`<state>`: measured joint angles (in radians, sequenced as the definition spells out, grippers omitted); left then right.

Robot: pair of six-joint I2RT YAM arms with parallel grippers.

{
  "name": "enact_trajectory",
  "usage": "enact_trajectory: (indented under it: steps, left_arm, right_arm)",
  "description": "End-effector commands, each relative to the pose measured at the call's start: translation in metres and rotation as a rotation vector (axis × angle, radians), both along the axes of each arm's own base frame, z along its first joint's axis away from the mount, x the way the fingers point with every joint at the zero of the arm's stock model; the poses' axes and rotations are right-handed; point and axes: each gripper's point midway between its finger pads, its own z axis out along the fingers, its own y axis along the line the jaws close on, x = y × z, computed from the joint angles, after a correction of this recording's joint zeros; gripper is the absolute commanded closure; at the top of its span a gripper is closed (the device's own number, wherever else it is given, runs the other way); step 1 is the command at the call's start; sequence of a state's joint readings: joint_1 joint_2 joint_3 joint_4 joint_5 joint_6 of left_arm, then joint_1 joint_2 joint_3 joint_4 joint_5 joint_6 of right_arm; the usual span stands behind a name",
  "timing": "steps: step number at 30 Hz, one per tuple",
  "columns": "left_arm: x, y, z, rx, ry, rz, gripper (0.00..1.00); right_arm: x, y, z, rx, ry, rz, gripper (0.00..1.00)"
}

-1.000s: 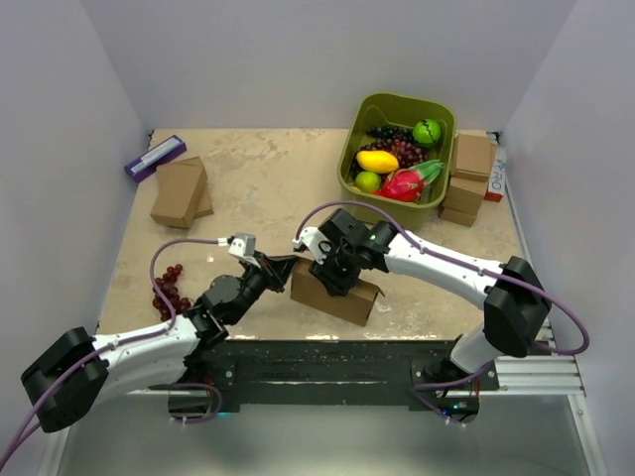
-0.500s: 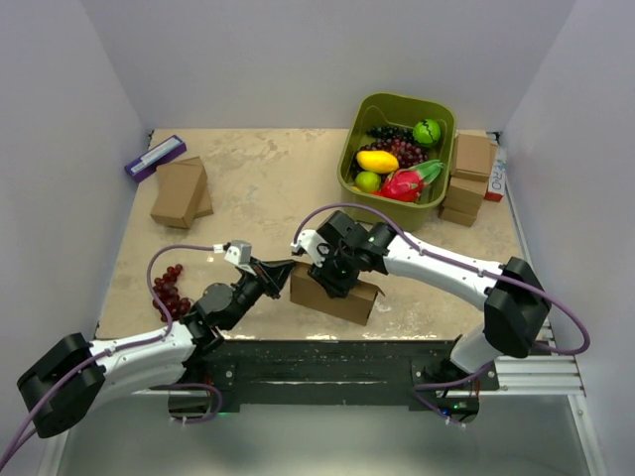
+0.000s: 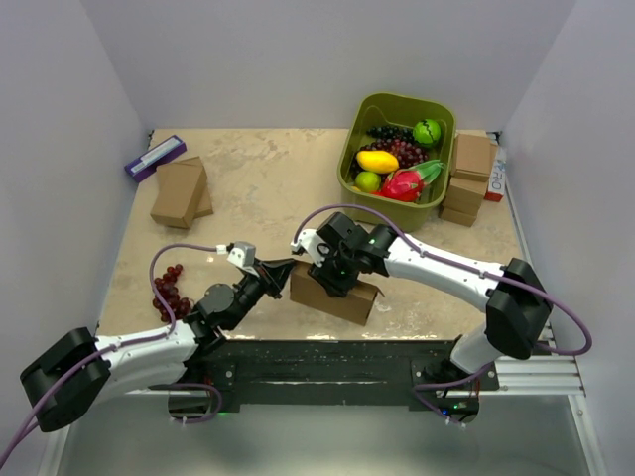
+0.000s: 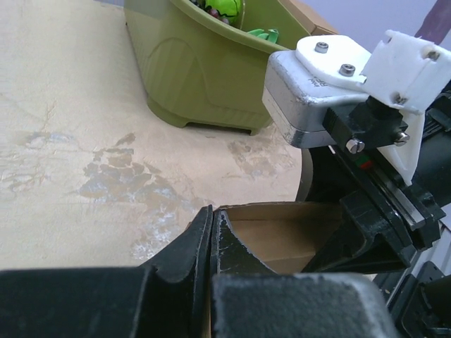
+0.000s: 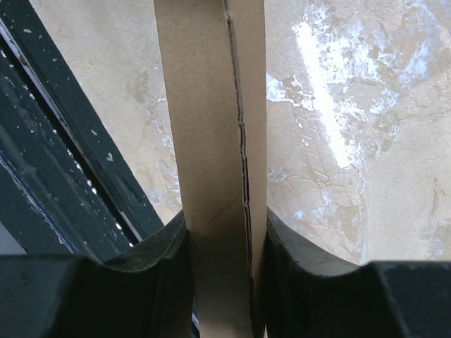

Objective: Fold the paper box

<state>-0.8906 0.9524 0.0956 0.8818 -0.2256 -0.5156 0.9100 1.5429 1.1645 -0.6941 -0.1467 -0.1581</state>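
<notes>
We find the plain brown corrugated cardboard mailer box [image 3: 347,302] at the near middle of the mottled beige surface [image 3: 268,188], long axis running left to right, right end angled towards the arm bases; the right claw [image 3: 329,276] clamps its upright wall from above; the left claw [image 3: 288,268], pinched shut on the box's thin edge, points at its left end.

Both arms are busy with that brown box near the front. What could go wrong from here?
The right gripper pinches the paper box across a narrow part with a seam along it; squeezing too hard might buckle the cardboard.
The left gripper, shut, has its tips at the box's left end; they could slip off the thin edge or shove the box askew.
The two grippers sit very close together and might bump.
</notes>
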Motion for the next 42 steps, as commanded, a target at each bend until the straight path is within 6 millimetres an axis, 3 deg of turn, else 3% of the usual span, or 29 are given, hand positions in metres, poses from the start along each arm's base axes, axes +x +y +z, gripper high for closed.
enact_trajectory:
  steps: [1, 5, 11, 16, 22, 27, 31, 35, 40, 42]
  left_arm:
    - [-0.042, 0.011, -0.096, 0.296, 0.139, -0.142, 1.00]
    - [-0.025, 0.010, -0.079, 0.345, 0.044, -0.098, 1.00]
    - [-0.012, 0.019, -0.075, 0.388, -0.016, -0.028, 1.00]
    - [-0.005, 0.018, -0.079, 0.415, -0.026, -0.018, 1.00]
    - [0.004, 0.018, -0.076, 0.429, -0.007, 0.014, 1.00]
    - [0.010, 0.008, -0.067, 0.457, 0.012, 0.001, 1.00]
    - [0.016, -0.001, -0.058, 0.459, 0.036, -0.002, 1.00]
    - [0.022, -0.008, -0.050, 0.480, 0.043, -0.003, 1.00]
    - [0.026, -0.010, -0.051, 0.504, 0.054, -0.004, 1.00]
    - [0.028, -0.011, -0.051, 0.502, 0.057, -0.004, 1.00]
  right_arm:
    - [0.088, 0.022, 0.028, 0.085, -0.329, -0.169, 0.79]
    - [0.107, 0.030, 0.040, 0.083, -0.407, -0.168, 0.78]
    - [0.135, 0.035, 0.055, 0.059, -0.532, -0.155, 0.76]
    - [0.145, 0.039, 0.056, 0.055, -0.561, -0.141, 0.73]
    - [0.143, 0.036, 0.058, 0.082, -0.548, -0.179, 0.57]
    - [0.134, 0.032, 0.078, 0.159, -0.518, -0.244, 0.29]
    - [0.122, 0.025, 0.092, 0.207, -0.499, -0.276, 0.21]
    - [0.114, 0.005, 0.104, 0.221, -0.504, -0.347, 0.15]
    - [0.115, -0.041, 0.124, 0.223, -0.539, -0.513, 0.11]
    - [0.118, -0.063, 0.119, 0.206, -0.526, -0.578, 0.11]
